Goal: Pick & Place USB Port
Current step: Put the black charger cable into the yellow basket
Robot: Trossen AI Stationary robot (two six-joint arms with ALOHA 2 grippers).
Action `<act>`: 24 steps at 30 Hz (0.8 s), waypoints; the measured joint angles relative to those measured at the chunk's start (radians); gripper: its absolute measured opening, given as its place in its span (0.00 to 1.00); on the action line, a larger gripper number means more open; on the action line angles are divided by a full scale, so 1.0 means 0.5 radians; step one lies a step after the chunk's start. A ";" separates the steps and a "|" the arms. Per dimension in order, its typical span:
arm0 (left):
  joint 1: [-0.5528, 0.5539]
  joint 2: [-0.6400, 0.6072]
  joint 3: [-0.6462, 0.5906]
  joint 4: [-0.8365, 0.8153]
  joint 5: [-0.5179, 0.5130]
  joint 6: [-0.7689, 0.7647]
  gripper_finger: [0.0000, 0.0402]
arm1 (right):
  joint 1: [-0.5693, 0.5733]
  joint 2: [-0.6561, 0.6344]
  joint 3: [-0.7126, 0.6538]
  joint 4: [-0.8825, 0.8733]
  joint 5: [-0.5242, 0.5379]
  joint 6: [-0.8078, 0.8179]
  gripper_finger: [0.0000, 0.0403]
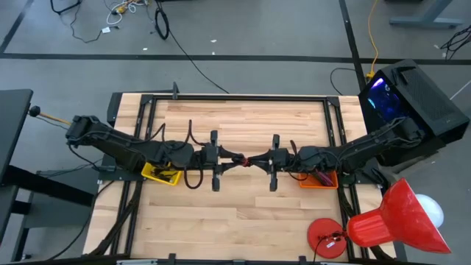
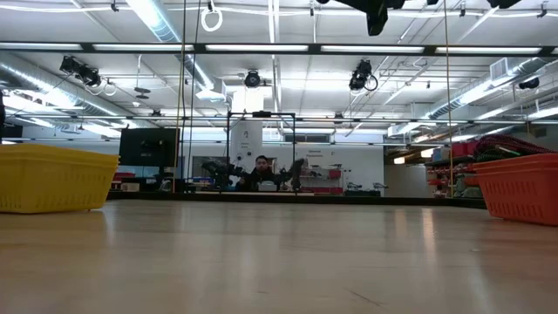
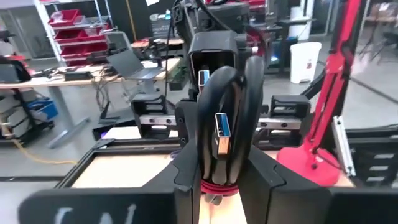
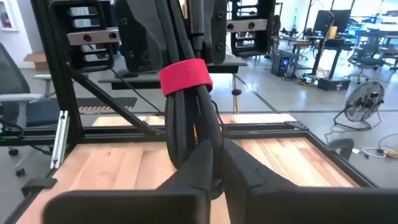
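Cable location: the bundled USB cable (image 1: 243,160) hangs in the air above the middle of the table (image 1: 243,213), between the two grippers, clear of the wood.
Left gripper: the left gripper (image 1: 223,157) is closed on one end of the bundle; in the left wrist view the coil and its blue-tongued plugs (image 3: 222,132) stand up between the fingers (image 3: 189,165).
Right gripper: the right gripper (image 1: 263,160) is closed on the opposite end; in the right wrist view the fingers (image 4: 200,163) pinch the black loop just below the red strap (image 4: 185,75).
Long axis: the bundle runs across the table, from one gripper to the other, roughly in line with both arms.
Nearer arm: neither; both hold it at once, so this reads as a handover point.
Bins: the yellow bin (image 1: 160,174) lies under the left arm, the orange bin (image 1: 318,179) under the right arm, each well apart from the cable.
Coming move, as judged: one gripper must release before the other can carry the bundle sideways to its bin.
Risk: a pull while both grip would strain the cable.
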 joint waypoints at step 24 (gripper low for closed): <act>-0.244 -0.328 -0.001 -3.170 -0.453 -1.895 0.18 | 0.003 -0.209 0.001 -0.503 0.431 0.014 0.34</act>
